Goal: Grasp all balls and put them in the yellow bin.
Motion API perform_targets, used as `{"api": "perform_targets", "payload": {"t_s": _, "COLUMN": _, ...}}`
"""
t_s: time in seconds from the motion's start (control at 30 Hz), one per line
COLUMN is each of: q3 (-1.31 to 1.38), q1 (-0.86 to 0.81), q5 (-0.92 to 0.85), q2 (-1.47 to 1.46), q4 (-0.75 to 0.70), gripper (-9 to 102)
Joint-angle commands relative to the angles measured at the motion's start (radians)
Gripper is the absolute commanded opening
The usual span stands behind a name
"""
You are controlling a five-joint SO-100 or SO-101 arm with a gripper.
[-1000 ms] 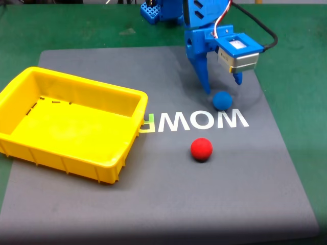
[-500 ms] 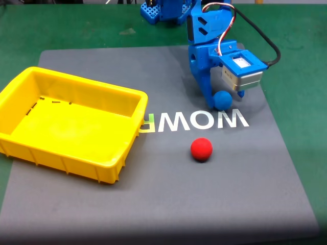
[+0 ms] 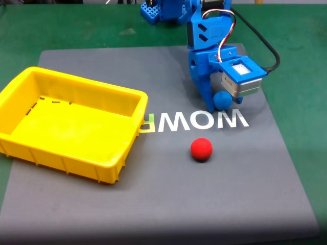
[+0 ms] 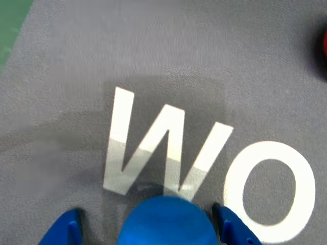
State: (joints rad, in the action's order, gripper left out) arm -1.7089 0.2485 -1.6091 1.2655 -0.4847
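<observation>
Covering most of the green counter (image 3: pixel 46 30), a grey mat (image 3: pixel 153 199) with white letters carries everything here. The yellow bin (image 3: pixel 130 133) sits on the mat's left side in the fixed view, with no ball in it. The blue arm reaches down at the upper right, and its gripper (image 3: pixel 220 104) is lowered to the mat with the blue ball (image 3: pixel 223 99) between its two fingertips. In the wrist view the ball (image 4: pixel 166 222) fills the gap between the blue tips, close to or touching both, over the letter W; whether the fingers are already pressing it I cannot tell. The red ball (image 3: pixel 201 149) lies free on the mat, below the lettering and well apart from the gripper.

The step in hand looks like the grasp of the first ball. Next, the fingers must squeeze firmly enough to hold a smooth round thing, then lift it straight up and carry it left over the bin's rim before releasing. The red ball remains for afterwards.
</observation>
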Motion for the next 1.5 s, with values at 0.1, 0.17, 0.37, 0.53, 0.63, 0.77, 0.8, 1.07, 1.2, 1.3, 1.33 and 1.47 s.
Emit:
{"api": "perform_targets", "payload": {"t_s": 0.1, "q3": 0.071, "q1": -0.017, "q5": -0.005, "q2": -0.003, "q4": 0.034, "gripper": 28}}
{"api": "perform_targets", "payload": {"t_s": 0.17, "q3": 0.071, "q1": -0.017, "q5": -0.002, "q2": -0.005, "q4": 0.035, "gripper": 26}}
{"api": "perform_targets", "payload": {"t_s": 0.37, "q3": 0.072, "q1": -0.015, "q5": 0.005, "q2": -0.002, "q4": 0.029, "gripper": 13}}
{"api": "perform_targets", "payload": {"t_s": 0.53, "q3": 0.072, "q1": -0.017, "q5": 0.005, "q2": 0.006, "q4": 0.018, "gripper": 0}}
{"api": "perform_targets", "payload": {"t_s": 0.63, "q3": 0.071, "q1": -0.018, "q5": 0.006, "q2": 0.009, "q4": 0.012, "gripper": 0}}
{"api": "perform_targets", "payload": {"t_s": 0.77, "q3": 0.071, "q1": -0.020, "q5": 0.008, "q2": 0.023, "q4": 0.011, "gripper": 0}}
{"api": "perform_targets", "payload": {"t_s": 0.8, "q3": 0.071, "q1": -0.021, "q5": 0.008, "q2": 0.032, "q4": 0.012, "gripper": 0}}
{"api": "perform_targets", "payload": {"t_s": 1.07, "q3": 0.186, "q1": -0.035, "q5": 0.031, "q2": 0.133, "q4": 0.086, "gripper": 0}}
{"api": "perform_targets", "payload": {"t_s": 1.2, "q3": 0.304, "q1": -0.084, "q5": 0.040, "q2": 0.143, "q4": 0.129, "gripper": 0}}
{"api": "perform_targets", "payload": {"t_s": 1.3, "q3": 0.391, "q1": -0.152, "q5": 0.038, "q2": 0.132, "q4": 0.123, "gripper": 0}}
{"api": "perform_targets", "payload": {"t_s": 1.33, "q3": 0.413, "q1": -0.179, "q5": 0.035, "q2": 0.126, "q4": 0.121, "gripper": 0}}
{"api": "perform_targets", "payload": {"t_s": 1.47, "q3": 0.486, "q1": -0.305, "q5": 0.011, "q2": 0.092, "q4": 0.118, "gripper": 0}}
